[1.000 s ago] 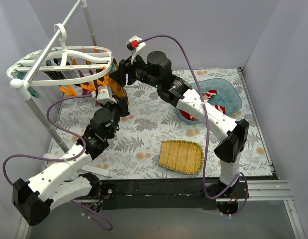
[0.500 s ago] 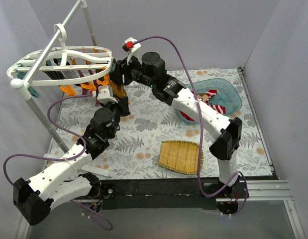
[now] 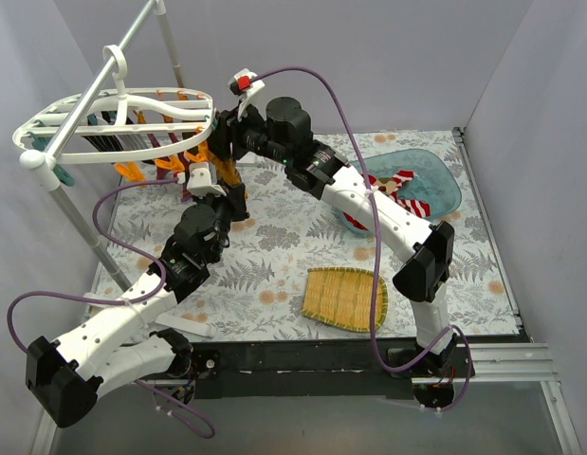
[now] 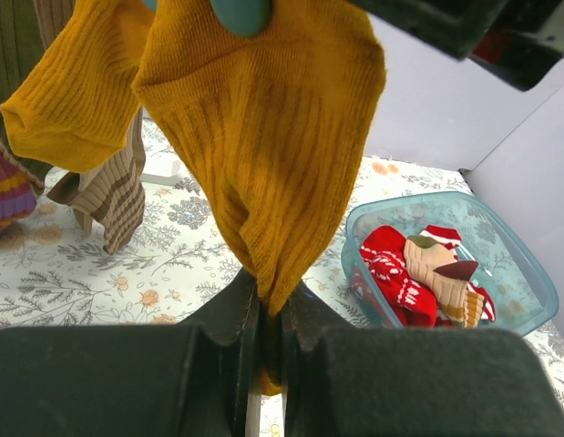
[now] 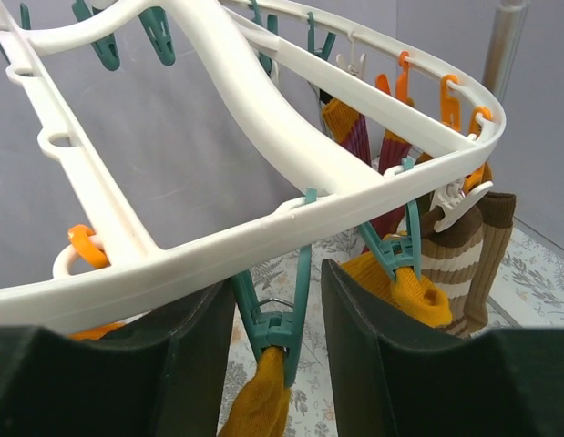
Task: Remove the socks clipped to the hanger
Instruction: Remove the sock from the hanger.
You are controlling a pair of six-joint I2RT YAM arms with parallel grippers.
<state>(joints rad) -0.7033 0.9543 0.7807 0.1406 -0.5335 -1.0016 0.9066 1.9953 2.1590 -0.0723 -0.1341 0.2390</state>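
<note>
Hanger (image 3: 179,110): white oval frame hung on the stand pole (image 3: 70,209), back-left over the table (image 3: 274,251). It is in the same place as a second ago, with socks dangling beneath it from clips.

Right arm (image 3: 369,201): has swung left since the earlier frames. Its elbow now sits further in from the table's right side, and its wrist is tucked close to the hanger's near end.

Left arm (image 3: 122,318): no visible change. It reaches up from the near left toward that same end of the frame.

Teal bin (image 3: 447,185): far right of the table, unmoved. A few red-and-white socks (image 3: 407,194) lie in it.

Right gripper (image 5: 277,360): jaws partway apart, one finger on either side of a teal clip (image 5: 272,314) that dangles from the hanger's rim. One finger is just beside the clip; cannot tell whether it touches. Nothing is gripped.

Left gripper (image 4: 268,350): jaws pressed together on the bottom tip of the orange sock (image 4: 263,155), with the fabric pinched between them.

Orange sock: top edge is in the teal clip, so it is still on the hanger. It hangs straight down into the left jaws. A second orange sock (image 4: 72,91) and a brown striped sock (image 4: 108,196) hang just beside it.
</note>
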